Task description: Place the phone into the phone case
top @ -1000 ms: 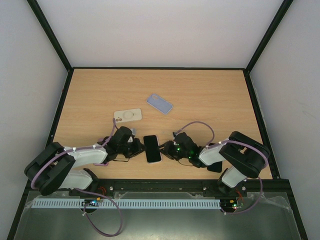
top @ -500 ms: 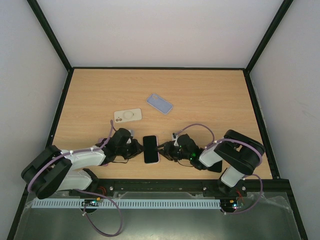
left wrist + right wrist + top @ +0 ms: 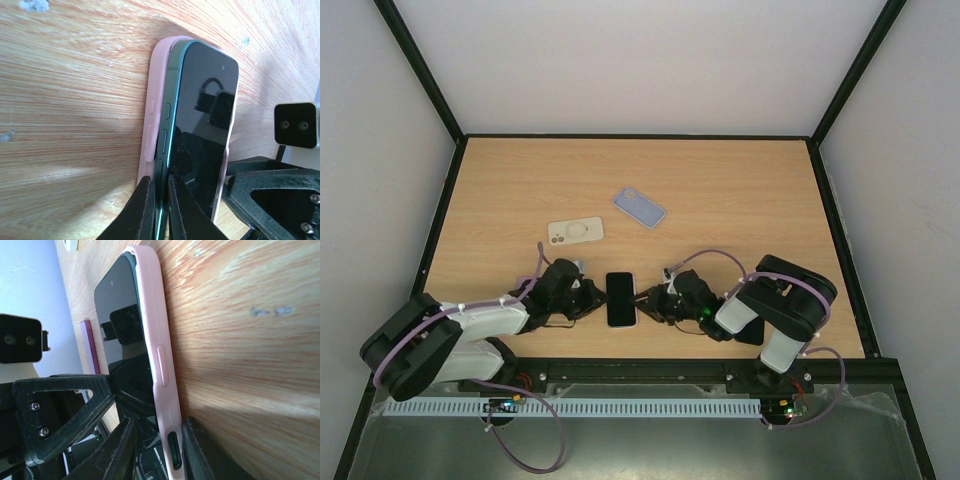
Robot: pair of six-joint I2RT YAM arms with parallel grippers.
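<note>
The phone (image 3: 622,298), dark green with a black screen, lies near the table's front edge, partly inside a pink phone case (image 3: 156,95). In the left wrist view the phone's left edge (image 3: 172,107) stands raised above the case's wall. My left gripper (image 3: 160,210) is shut on that raised edge and sits to the phone's left (image 3: 593,298). My right gripper (image 3: 160,452) is part open astride the case's right wall (image 3: 162,385), one finger on the screen side and one against the table. It sits to the phone's right (image 3: 650,300).
A beige case (image 3: 575,232) and a blue case (image 3: 639,208) lie further back on the wooden table (image 3: 740,200). A dark flat object (image 3: 750,335) rests under the right arm. Black frame rails border the table.
The phone has straightened and shifted slightly left. The right arm has pushed in closer to it; the left gripper stays on the phone's edge.
</note>
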